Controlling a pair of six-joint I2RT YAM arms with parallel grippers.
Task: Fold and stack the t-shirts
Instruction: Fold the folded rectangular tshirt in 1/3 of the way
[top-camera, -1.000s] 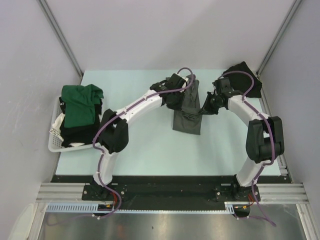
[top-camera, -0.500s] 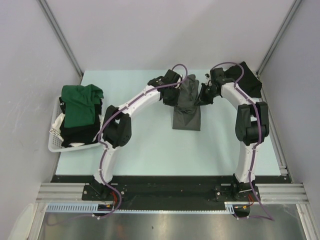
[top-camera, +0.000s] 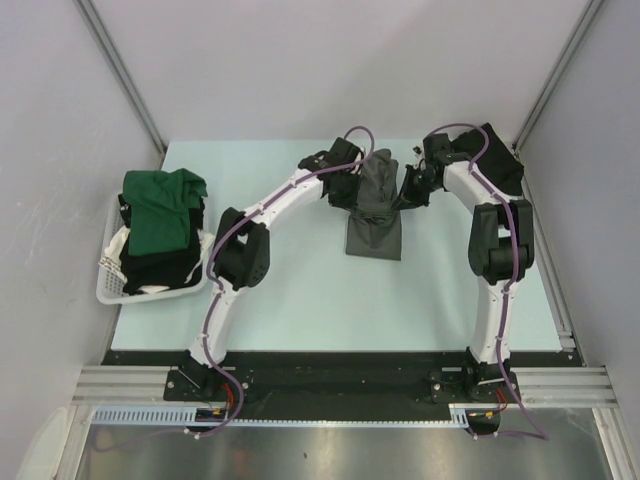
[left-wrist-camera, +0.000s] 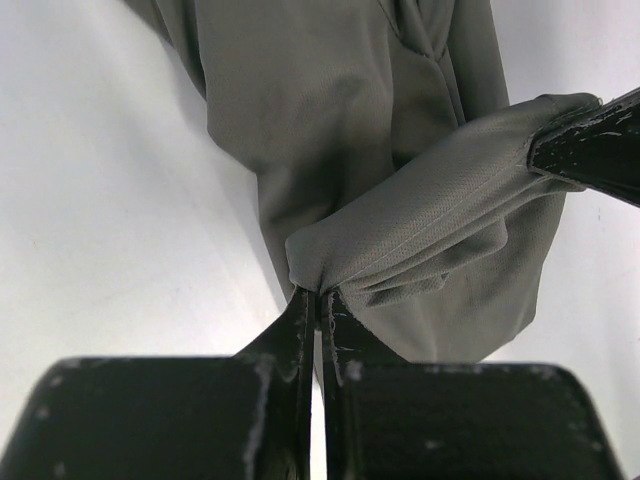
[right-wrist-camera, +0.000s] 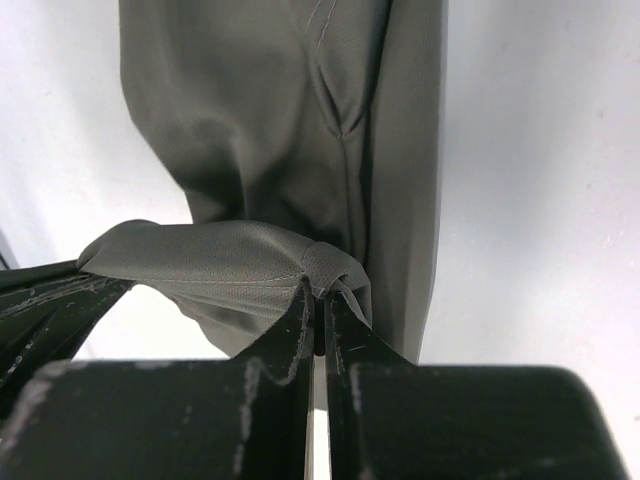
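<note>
A dark charcoal grey t-shirt (top-camera: 374, 232) lies as a narrow folded strip in the middle of the table. Its near end is lifted and pulled taut between my two grippers. My left gripper (top-camera: 358, 193) is shut on the left corner of that hem (left-wrist-camera: 320, 294). My right gripper (top-camera: 401, 194) is shut on the right corner (right-wrist-camera: 320, 292). In each wrist view the shirt (left-wrist-camera: 330, 120) (right-wrist-camera: 270, 130) hangs down beyond the pinched fold. A dark green t-shirt (top-camera: 160, 205) lies on top of the basket at the left.
The white slatted basket (top-camera: 108, 284) sits at the table's left edge, with black cloth (top-camera: 155, 268) under the green shirt. A black cloth bundle (top-camera: 497, 160) lies in the back right corner, just behind the right arm. Grey walls close in the back and sides.
Both grippers have carried the shirt's held end toward the back of the table, and the right gripper has moved down and back a little. In the last half second there was a little motion.
</note>
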